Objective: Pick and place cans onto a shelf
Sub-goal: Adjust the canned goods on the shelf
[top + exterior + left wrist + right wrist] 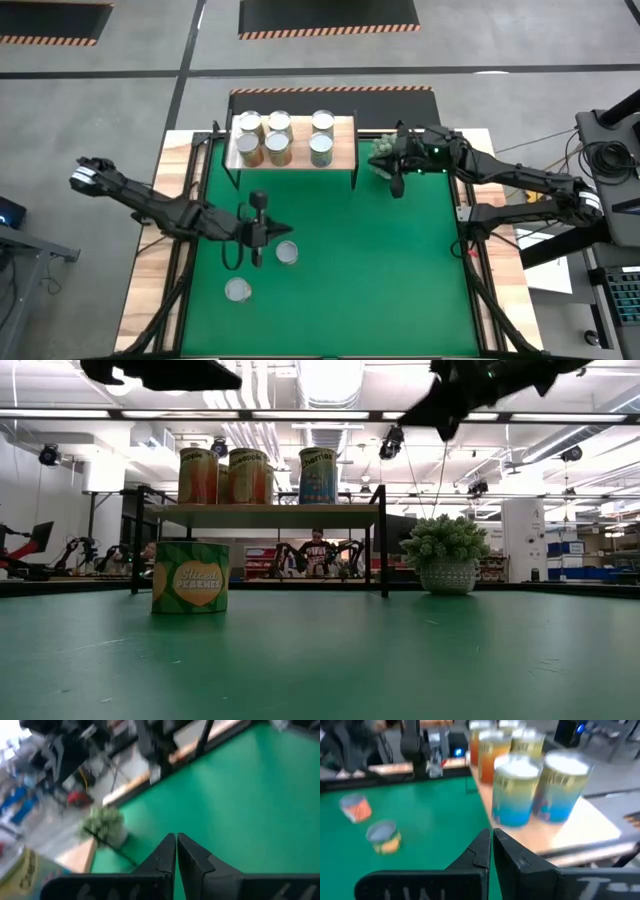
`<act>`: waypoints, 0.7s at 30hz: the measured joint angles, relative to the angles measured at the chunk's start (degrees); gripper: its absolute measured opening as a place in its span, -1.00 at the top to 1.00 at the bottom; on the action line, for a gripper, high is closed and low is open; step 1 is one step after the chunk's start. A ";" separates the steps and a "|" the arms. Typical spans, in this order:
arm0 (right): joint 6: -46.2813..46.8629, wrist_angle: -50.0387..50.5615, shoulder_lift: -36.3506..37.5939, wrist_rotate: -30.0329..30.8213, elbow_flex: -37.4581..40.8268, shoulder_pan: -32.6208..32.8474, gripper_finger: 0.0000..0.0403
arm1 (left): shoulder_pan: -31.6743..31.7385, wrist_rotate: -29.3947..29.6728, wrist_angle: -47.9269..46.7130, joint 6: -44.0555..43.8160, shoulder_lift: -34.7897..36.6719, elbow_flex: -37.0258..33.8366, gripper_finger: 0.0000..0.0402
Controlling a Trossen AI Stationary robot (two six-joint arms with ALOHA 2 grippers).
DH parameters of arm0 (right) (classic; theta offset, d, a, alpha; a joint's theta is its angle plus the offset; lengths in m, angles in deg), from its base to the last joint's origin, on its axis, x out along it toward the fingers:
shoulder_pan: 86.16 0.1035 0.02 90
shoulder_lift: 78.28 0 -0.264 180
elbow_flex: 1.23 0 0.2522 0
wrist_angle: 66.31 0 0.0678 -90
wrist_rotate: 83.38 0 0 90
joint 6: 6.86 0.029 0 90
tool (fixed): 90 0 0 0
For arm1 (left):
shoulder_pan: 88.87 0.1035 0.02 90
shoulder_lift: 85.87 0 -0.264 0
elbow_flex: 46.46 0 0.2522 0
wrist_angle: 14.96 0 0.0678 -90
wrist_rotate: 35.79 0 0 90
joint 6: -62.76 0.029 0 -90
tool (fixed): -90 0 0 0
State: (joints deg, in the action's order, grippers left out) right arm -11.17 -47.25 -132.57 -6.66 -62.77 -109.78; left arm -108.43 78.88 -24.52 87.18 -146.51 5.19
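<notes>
Cans: six standing on the wooden shelf [345, 128] at the table's far edge, in two rows, four orange-labelled cans [262, 137] to the left and two blue-labelled cans [321, 137] to the right; two more cans [287, 253] upright on the green mat [380, 270], well apart from the shelf. Left gripper [257, 258]: clenched, empty, high above the mat. Right gripper [398, 188]: clenched, empty, by the potted plant [383, 152] beside the shelf's right end
</notes>
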 joint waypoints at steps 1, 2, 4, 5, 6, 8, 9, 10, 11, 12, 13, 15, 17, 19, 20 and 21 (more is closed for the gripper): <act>0.15 0.08 -0.36 -0.05 -1.31 -0.01 0.96 | 0.58 -1.40 2.56 1.35 0.83 -1.27 1.00; 0.30 0.37 -0.97 -0.05 -2.60 -0.02 0.96 | 0.99 -2.28 3.82 2.21 1.79 -2.21 1.00; 0.30 1.27 -2.70 -0.07 -5.76 -0.02 0.96 | 1.70 -3.45 3.45 3.36 4.07 -3.37 1.00; 0.21 2.36 -3.73 -0.08 -7.48 -0.02 0.96 | 1.92 -3.59 3.37 3.71 5.08 -3.68 1.00; -0.05 3.72 -4.95 -0.14 -9.37 0.01 0.96 | 2.11 -3.69 2.98 4.01 6.35 -3.98 1.00; -0.82 6.02 -7.89 -0.14 -13.25 0.01 0.96 | 2.22 -3.74 1.58 4.44 9.22 -4.52 1.00; -1.42 7.38 -9.54 -0.13 -15.18 0.01 0.96 | 2.22 -3.78 1.74 4.53 10.54 -4.82 1.00; -2.34 9.01 -11.17 -0.16 -17.08 0.01 0.96 | 2.22 -3.80 1.69 4.48 12.00 -5.40 1.00; -3.13 10.83 -12.96 -0.11 -19.15 0.01 0.96 | 2.22 -3.80 1.36 4.06 13.37 -6.03 1.00; -3.67 12.52 -14.67 -0.11 -21.33 0.00 0.96 | 2.22 -3.80 1.29 3.44 14.50 -6.57 1.00; -3.81 13.81 -16.27 -0.07 -23.31 -0.02 0.96 | 2.22 -3.83 1.06 2.59 15.60 -7.05 1.00; -4.33 16.30 -19.64 -0.09 -27.78 -0.02 0.96 | 2.22 -3.83 0.01 1.11 17.57 -7.94 1.00; -5.46 19.12 -22.74 -0.06 -32.11 -0.02 0.96 | 2.22 -3.83 -0.16 0.21 18.83 -8.61 1.00; -5.71 21.49 -25.73 -0.03 -36.42 -0.02 0.96 | 2.22 -3.83 -0.52 -0.17 19.75 -9.44 1.00; -5.73 22.98 -27.21 0.02 -38.45 -0.02 0.96 | 2.22 -3.83 -0.48 -0.41 20.04 -9.77 1.00; -5.73 24.21 -28.56 0.02 -40.37 -0.02 0.96 | 2.22 -3.83 -0.41 -0.43 20.35 -10.17 1.00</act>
State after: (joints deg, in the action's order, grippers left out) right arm -16.91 -23.04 -161.13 -6.64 -103.14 -109.80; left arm -106.21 75.05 -24.93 86.75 -126.15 -4.98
